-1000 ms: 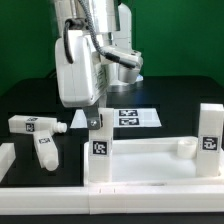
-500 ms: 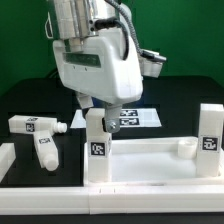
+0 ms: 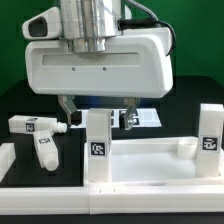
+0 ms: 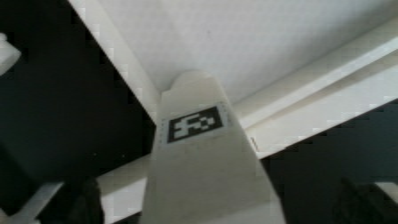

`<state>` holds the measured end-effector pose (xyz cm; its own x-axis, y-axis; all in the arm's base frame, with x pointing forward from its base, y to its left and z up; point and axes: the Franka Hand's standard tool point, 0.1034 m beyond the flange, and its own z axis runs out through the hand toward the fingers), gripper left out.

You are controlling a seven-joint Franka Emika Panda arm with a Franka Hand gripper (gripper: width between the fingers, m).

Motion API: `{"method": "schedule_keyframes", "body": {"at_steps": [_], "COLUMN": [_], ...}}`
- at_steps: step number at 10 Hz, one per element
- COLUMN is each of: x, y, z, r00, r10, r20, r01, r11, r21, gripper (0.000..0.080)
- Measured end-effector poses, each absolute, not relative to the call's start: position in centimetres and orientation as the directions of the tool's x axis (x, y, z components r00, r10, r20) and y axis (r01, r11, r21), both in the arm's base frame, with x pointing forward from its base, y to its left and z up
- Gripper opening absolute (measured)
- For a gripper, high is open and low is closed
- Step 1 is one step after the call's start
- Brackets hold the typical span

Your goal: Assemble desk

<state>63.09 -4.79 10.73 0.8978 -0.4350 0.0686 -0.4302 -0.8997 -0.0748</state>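
Note:
The white desk tabletop [image 3: 150, 158] lies flat with its rim up. One tagged white leg [image 3: 98, 140] stands upright at its corner on the exterior view's left, another leg [image 3: 208, 138] at the right corner. My gripper [image 3: 99, 112] is open, one finger on each side of the left leg's top, apart from it. In the wrist view the same leg [image 4: 199, 140] runs between my dark fingers [image 4: 50, 205], with the gripper [image 4: 210, 208] open around it and the tabletop [image 4: 267, 40] behind. Two loose legs [image 3: 30, 125] [image 3: 45, 152] lie on the black table.
The marker board [image 3: 145, 118] lies behind the tabletop, partly hidden by the left leg and my fingers. A long white border rail [image 3: 110, 198] runs along the front, with a short piece [image 3: 5, 155] at the exterior view's left. A green wall stands behind.
The arm has turned its hand broadside in place over the left upright leg, so the fingers now straddle the leg's top.

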Motion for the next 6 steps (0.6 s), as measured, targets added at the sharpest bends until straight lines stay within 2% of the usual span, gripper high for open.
{"method": "schedule_keyframes", "body": {"at_steps": [2, 4, 5, 6], "x": [63.09, 63.1, 62.95, 62.9], "y": [-4.72, -4.64, -4.74, -4.71], "z": [10.7, 10.68, 10.65, 10.64], "r00": [0.865, 0.802, 0.703, 0.611], "r10": [-0.498, -0.595, -0.71, -0.792], "r20": [0.062, 0.05, 0.029, 0.014], "r01": [-0.492, -0.59, -0.705, -0.787], "r11": [-0.866, -0.802, -0.702, -0.609], "r21": [-0.082, -0.093, -0.096, -0.097], "gripper": [0.0622, 0.0319, 0.0286, 0.0286]}}
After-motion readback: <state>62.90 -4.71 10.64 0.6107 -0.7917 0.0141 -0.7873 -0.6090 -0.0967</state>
